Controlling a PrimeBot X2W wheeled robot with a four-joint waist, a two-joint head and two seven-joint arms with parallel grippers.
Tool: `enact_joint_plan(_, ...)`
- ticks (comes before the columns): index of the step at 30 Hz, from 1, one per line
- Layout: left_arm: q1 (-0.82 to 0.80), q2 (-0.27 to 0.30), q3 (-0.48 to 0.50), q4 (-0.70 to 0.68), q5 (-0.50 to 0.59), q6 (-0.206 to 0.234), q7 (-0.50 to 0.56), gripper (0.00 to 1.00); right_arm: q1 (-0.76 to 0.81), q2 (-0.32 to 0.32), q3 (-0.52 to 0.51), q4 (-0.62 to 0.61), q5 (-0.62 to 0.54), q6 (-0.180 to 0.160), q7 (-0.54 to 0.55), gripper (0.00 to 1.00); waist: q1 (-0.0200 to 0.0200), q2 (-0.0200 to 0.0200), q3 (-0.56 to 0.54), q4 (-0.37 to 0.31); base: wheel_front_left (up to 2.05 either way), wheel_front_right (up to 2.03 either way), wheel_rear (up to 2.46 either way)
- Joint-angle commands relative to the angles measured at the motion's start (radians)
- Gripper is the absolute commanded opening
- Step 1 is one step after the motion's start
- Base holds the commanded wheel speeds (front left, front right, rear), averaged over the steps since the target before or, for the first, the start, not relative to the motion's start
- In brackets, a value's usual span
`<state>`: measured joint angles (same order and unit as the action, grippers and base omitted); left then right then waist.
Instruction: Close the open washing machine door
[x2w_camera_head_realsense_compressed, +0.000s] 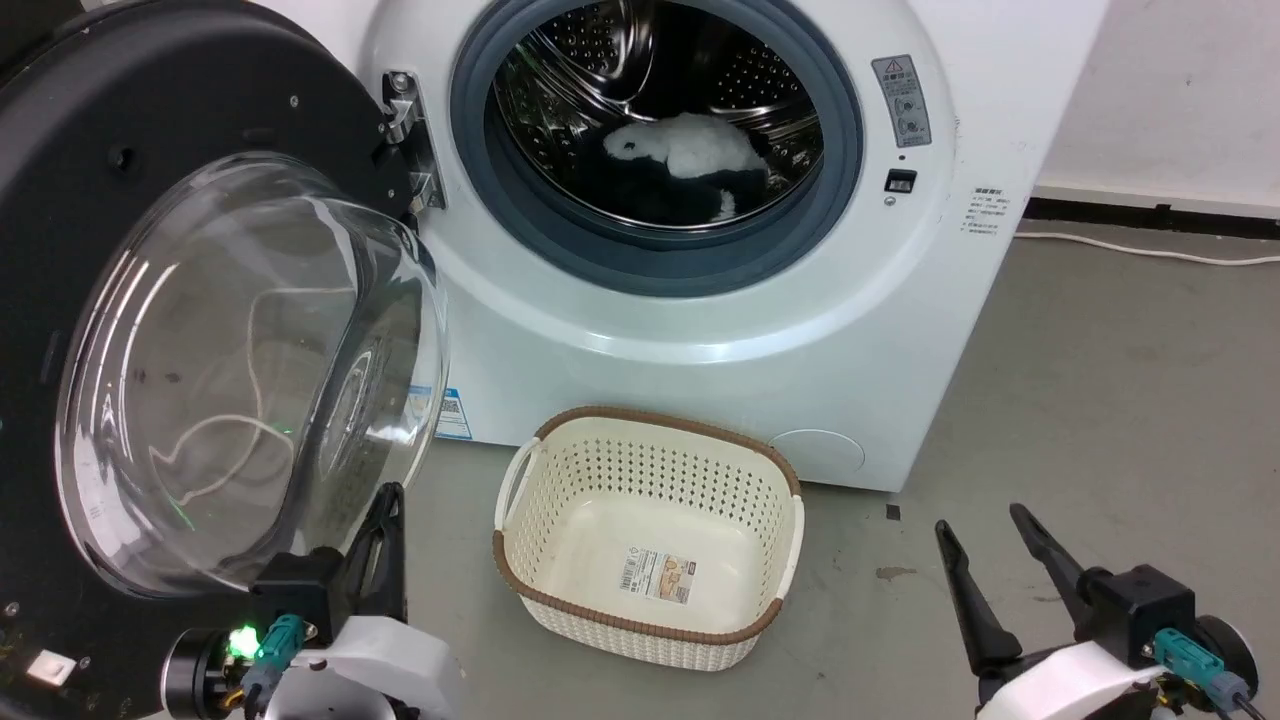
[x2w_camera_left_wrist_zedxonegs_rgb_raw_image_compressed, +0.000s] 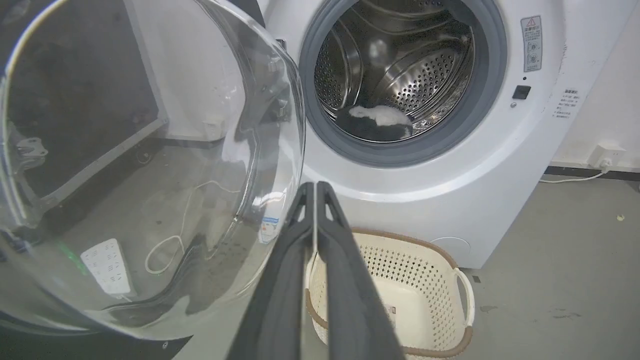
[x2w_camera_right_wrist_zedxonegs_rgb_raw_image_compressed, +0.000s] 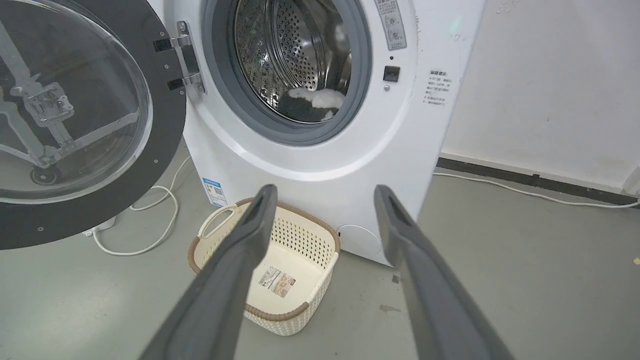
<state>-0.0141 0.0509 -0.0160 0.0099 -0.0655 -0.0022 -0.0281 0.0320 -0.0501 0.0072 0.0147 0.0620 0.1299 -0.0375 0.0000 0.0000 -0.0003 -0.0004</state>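
Note:
The washing machine door stands swung wide open at the left, hinged beside the drum opening; its black rim frames a bulging clear glass bowl. In the left wrist view the bowl takes up the left half. The white front-loader shows its steel drum with a white and dark cloth inside. My left gripper is shut with nothing in it, its fingers pressed together just beside the lower edge of the bowl. My right gripper stands open over the floor at the lower right, well away from the door.
A cream perforated basket with a brown rim sits empty on the grey floor in front of the machine. A white cable and a power strip lie on the floor behind the door. A wall stands to the right.

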Motion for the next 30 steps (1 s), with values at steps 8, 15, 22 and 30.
enact_joint_plan(8,0.022,0.000,0.009,-0.019,-0.068,-0.008,-0.031,0.00,0.024,0.000,0.003,0.006,0.036,0.000,-0.024,1.00,0.0000,0.0000,-0.002,0.007,0.00,0.00,0.00)
enact_joint_plan(15,0.008,0.000,0.064,-0.098,-0.127,-0.007,-0.047,0.00,0.035,0.000,0.000,0.016,0.057,0.000,-0.039,1.00,0.0000,0.0000,-0.005,0.032,0.00,0.00,0.00)
enact_joint_plan(22,-0.018,0.000,0.148,-0.175,-0.178,0.001,-0.062,0.00,0.046,0.000,-0.003,0.027,0.080,0.000,-0.053,1.00,0.0000,0.0000,-0.011,0.075,0.00,0.00,0.00)
enact_joint_plan(30,-0.060,0.000,0.298,-0.225,-0.218,-0.007,-0.078,0.00,0.055,0.000,-0.007,0.039,0.107,0.000,-0.070,1.00,0.0000,0.0000,-0.014,0.130,0.00,0.00,0.00)
